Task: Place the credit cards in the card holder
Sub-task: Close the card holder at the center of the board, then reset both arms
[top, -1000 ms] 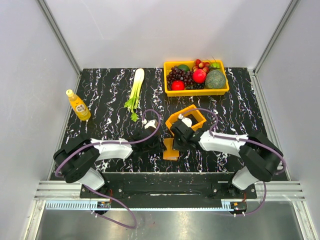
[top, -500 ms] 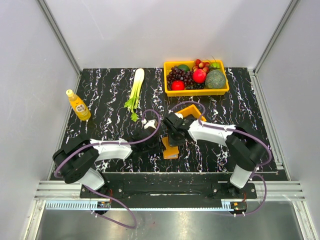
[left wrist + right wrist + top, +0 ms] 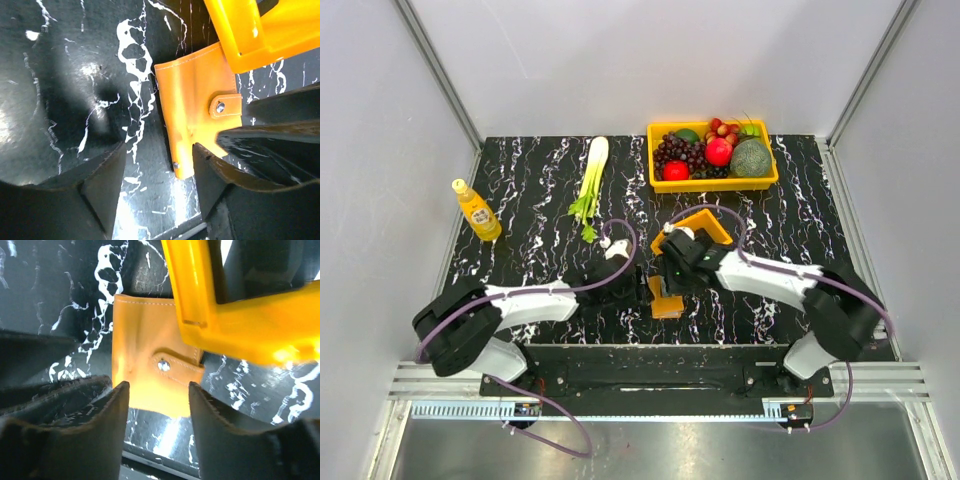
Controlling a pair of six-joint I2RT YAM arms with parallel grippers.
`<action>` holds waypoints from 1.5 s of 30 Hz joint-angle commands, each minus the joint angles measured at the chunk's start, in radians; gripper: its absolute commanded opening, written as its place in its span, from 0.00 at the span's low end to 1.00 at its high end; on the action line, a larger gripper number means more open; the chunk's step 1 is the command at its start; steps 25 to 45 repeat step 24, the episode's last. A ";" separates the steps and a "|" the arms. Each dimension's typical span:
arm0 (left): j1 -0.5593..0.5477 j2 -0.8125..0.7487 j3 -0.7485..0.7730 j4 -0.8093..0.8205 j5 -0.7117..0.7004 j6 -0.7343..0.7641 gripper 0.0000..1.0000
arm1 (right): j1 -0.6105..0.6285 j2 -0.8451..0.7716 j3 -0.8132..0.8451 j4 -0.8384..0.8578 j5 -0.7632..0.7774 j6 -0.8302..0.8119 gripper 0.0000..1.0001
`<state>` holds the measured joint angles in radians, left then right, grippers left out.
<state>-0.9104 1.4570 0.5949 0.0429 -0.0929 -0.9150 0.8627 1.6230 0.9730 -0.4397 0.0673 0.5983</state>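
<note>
The orange card holder (image 3: 667, 304) lies folded on the black marbled table, its snap strap fastened (image 3: 163, 365). It also shows as a flat orange flap (image 3: 192, 110) in the left wrist view. My left gripper (image 3: 642, 285) (image 3: 157, 172) is open at the holder's left edge, one fingertip (image 3: 207, 170) next to its corner. My right gripper (image 3: 671, 279) (image 3: 156, 402) is open just above the holder's near edge, gripping nothing. The credit cards are out of view.
A small orange raised-wall tray (image 3: 705, 225) (image 3: 225, 325) sits right behind the holder and overlaps its far edge. A yellow basket (image 3: 713, 184) of fruit stands at the back, a celery stalk (image 3: 592, 175) at back centre-left and a yellow bottle (image 3: 477, 210) on the left.
Both grippers have gone from shut to open. The right arm swung toward the tray, then came back over the holder. The left arm has barely moved.
</note>
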 commanded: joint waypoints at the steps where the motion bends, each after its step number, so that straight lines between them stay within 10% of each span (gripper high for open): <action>1: -0.005 -0.138 0.032 -0.118 -0.139 0.033 0.67 | -0.028 -0.253 -0.052 0.108 0.109 -0.029 0.61; 7: 0.016 -0.279 0.065 -0.254 -0.261 0.060 0.98 | -0.082 -0.576 -0.200 0.098 0.314 0.024 0.77; 18: 0.085 -0.428 0.086 -0.417 -0.418 0.093 0.99 | -0.646 -0.752 -0.365 0.009 0.112 0.055 0.98; 45: 0.111 -0.458 0.057 -0.457 -0.465 0.054 0.99 | -0.674 -0.710 -0.373 0.045 0.242 0.035 0.99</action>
